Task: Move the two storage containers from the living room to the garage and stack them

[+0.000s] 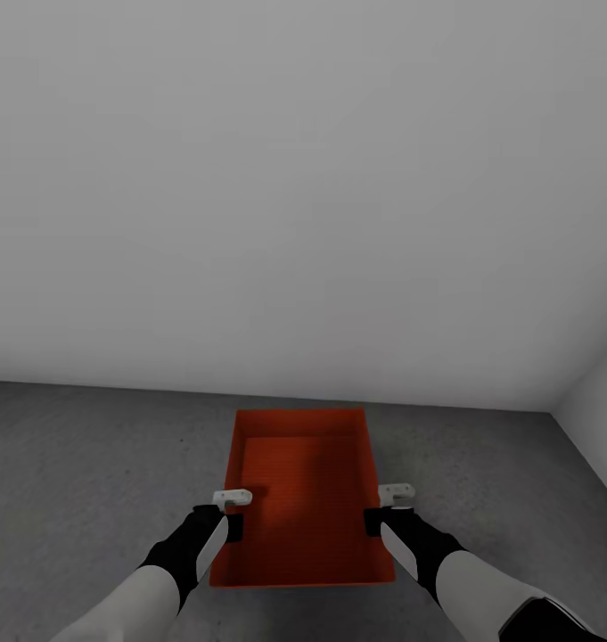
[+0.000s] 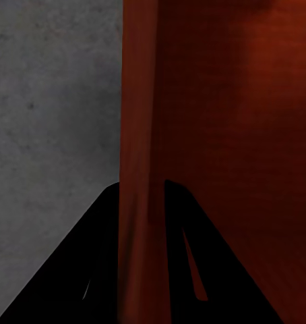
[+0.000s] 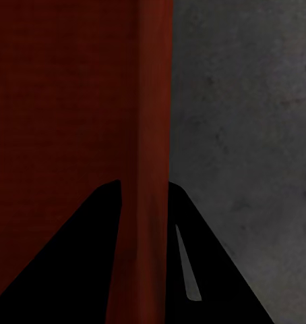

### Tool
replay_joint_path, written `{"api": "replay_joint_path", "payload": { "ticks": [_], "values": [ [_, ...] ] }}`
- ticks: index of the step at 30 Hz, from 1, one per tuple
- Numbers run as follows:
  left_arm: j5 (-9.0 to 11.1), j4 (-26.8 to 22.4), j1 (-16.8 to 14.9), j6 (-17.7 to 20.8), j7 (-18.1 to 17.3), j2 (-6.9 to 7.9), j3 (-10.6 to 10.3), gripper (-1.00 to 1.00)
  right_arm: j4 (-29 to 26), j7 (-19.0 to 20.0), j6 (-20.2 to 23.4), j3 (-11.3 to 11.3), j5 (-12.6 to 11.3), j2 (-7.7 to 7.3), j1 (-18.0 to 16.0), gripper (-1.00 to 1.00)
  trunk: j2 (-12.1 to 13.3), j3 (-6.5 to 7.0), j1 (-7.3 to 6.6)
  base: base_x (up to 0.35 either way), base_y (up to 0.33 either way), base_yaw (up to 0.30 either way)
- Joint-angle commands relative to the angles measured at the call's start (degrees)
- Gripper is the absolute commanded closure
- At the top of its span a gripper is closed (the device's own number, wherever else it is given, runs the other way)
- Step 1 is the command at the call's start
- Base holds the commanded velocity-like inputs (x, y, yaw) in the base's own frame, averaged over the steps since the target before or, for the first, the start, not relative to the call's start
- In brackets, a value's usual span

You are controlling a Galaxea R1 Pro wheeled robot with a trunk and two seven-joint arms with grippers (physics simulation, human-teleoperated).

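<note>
Currently I see one storage container (image 1: 303, 499), orange-red and open-topped, in front of me above the floor (image 1: 89, 464) of the garage; I cannot tell from the head view whether its base touches the concrete. Its long axis runs away from me, and its far end lies near the foot of the back wall (image 1: 303, 178).

Left tool (image 1: 232, 497): clamped on the container's left side wall. In the left wrist view the left tool (image 2: 141, 202) has one dark finger (image 2: 92, 256) outside the wall and the other inside, with the wall's rim running between them.

Right tool (image 1: 394, 493): clamped on the container's right side wall. In the right wrist view the right tool (image 3: 141, 202) straddles that wall in the same manner, one finger (image 3: 193, 263) on the floor side and the other over the container's interior.

Surface: the floor is dark grey, matte, speckled concrete, visible on both sides of the container and in both wrist views.

Room: the back wall is plain grey-white and unmarked. A second wall (image 1: 597, 410) of the same finish meets it at the right, forming a corner. The container's interior shows a fine ribbed texture and holds nothing.
</note>
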Motion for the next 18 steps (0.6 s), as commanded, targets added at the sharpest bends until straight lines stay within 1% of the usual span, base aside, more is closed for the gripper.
{"api": "replay_joint_path", "payload": {
  "ticks": [1,3,14,18],
  "values": [
    [-0.96,-0.20,-0.06,0.49,0.61,2.52,0.61,1.00,0.62,-0.56,0.33,1.35,0.02,-0.10,-0.01,1.00,-0.02,-0.04,-0.01,0.000,0.000,0.000],
    [-0.97,-0.20,-0.06,0.49,0.61,2.49,0.61,1.00,0.62,-0.56,0.33,1.35,0.02,-0.11,-0.01,1.00,-0.02,-0.04,-0.01,0.000,0.000,0.000],
    [-0.96,-0.20,-0.06,0.43,0.61,2.52,0.61,1.00,0.62,-0.56,0.33,1.35,0.02,-0.09,-0.01,1.00,-4.44,-2.02,2.41,0.000,0.000,0.000],
    [-0.97,-0.20,-0.06,0.40,0.63,2.50,0.61,1.00,0.62,-0.56,0.33,1.35,0.02,-0.09,-0.01,1.00,-4.44,-2.02,2.41,0.000,0.000,0.000]
  ]
}}
